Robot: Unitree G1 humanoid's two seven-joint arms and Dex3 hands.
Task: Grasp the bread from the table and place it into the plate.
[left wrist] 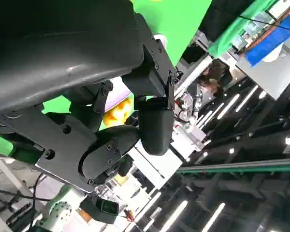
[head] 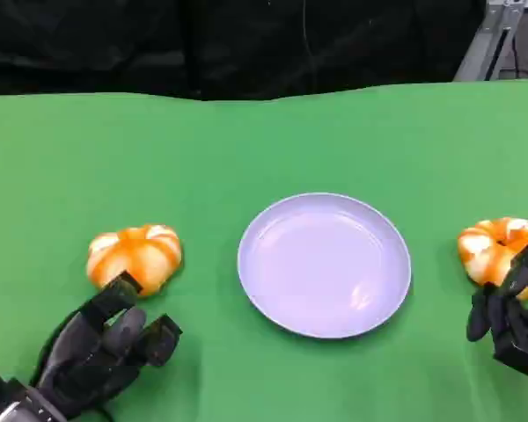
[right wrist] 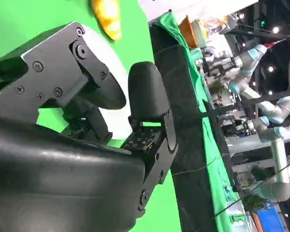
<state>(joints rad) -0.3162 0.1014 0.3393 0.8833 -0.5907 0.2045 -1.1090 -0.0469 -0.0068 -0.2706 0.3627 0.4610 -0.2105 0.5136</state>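
Two orange-and-white buns lie on the green table on either side of a pale lavender plate (head: 324, 264). The left bread (head: 134, 255) sits just beyond my left hand (head: 106, 347), whose fingers are nearly closed and hold nothing. The right bread (head: 500, 249) lies at the table's right edge. My right hand (head: 515, 316) is directly in front of it, one raised fingertip overlapping the bun's near side, and it grips nothing. In the left wrist view a yellow piece of bread (left wrist: 118, 112) peeks between the black fingers (left wrist: 154, 125). A bread (right wrist: 106, 17) also appears in the right wrist view.
The green cloth (head: 264, 141) stretches to a black backdrop behind the table. A metal frame (head: 497, 35) stands at the back right. Open cloth lies between each bread and the plate.
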